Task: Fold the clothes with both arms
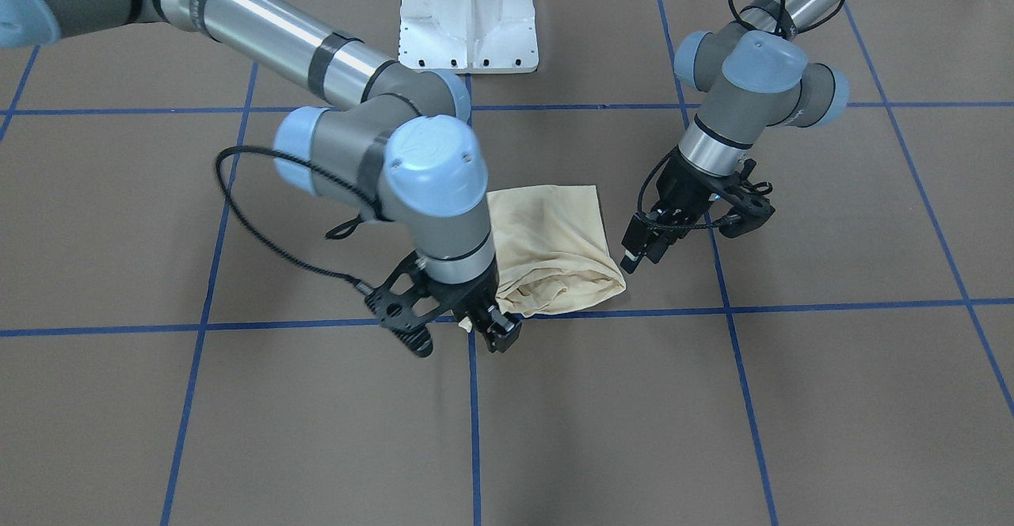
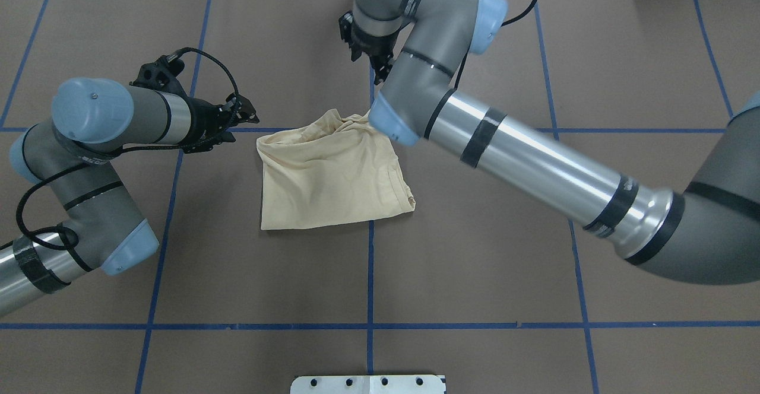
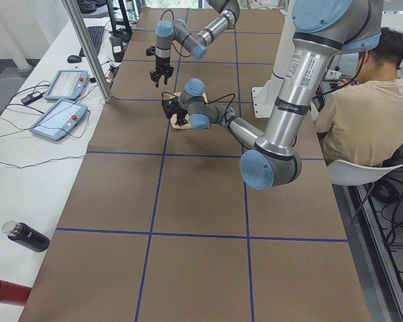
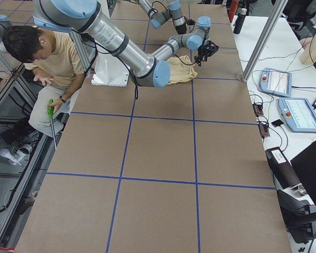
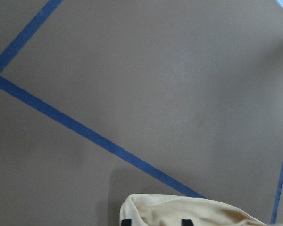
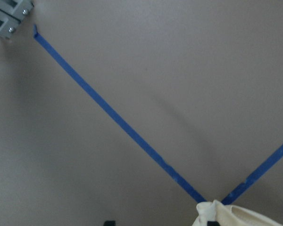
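Observation:
The pale cream-yellow shirt (image 2: 326, 174) lies folded into a small, rumpled bundle on the brown table; it also shows in the front view (image 1: 554, 249). Its print and label are hidden. My left gripper (image 2: 248, 115) hovers just off the bundle's edge, jaws apart and empty; it shows in the front view (image 1: 638, 255), and the left wrist view shows the cloth's edge (image 5: 188, 212) below its fingertips. My right gripper (image 1: 497, 334) is open at the opposite corner, low over the tape line; the right wrist view shows a cloth corner (image 6: 217, 214) beside one fingertip.
The white pedestal base (image 1: 469, 19) stands behind the shirt. Blue tape lines (image 2: 369, 275) grid the table. A seated person (image 3: 363, 107) is beside the robot. Teach pendants (image 3: 57, 114), a metal post (image 3: 87, 50) and a dark bottle (image 3: 27, 236) line the operators' side.

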